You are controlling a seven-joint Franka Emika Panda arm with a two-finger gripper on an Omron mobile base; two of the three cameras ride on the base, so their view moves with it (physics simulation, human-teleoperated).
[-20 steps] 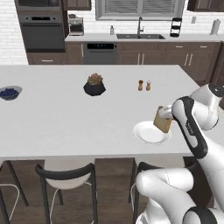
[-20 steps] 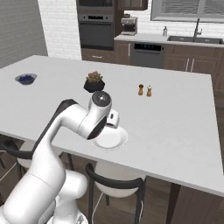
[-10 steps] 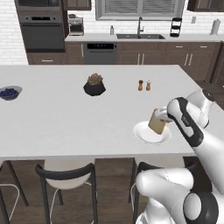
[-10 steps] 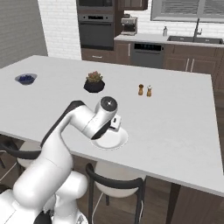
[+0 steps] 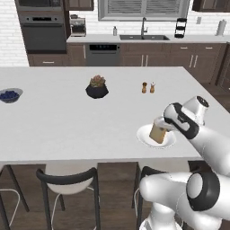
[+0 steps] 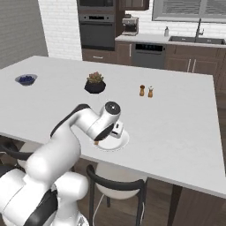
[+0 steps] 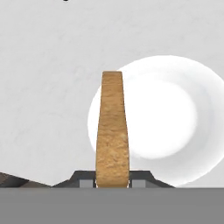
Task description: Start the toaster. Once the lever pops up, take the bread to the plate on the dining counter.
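Over one plate [image 5: 144, 139] (white), tool [image 7: 112, 178] apparently pinches one bread [image 5: 158, 132].

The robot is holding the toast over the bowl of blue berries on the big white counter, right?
Not quite. The gripper holds the bread over the plate, not the bowl of berries, which sits far away on the dining counter. The left base view shows it.

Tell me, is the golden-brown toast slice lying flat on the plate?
No: the golden-brown toast slice stands on edge in the tool, over the white plate.
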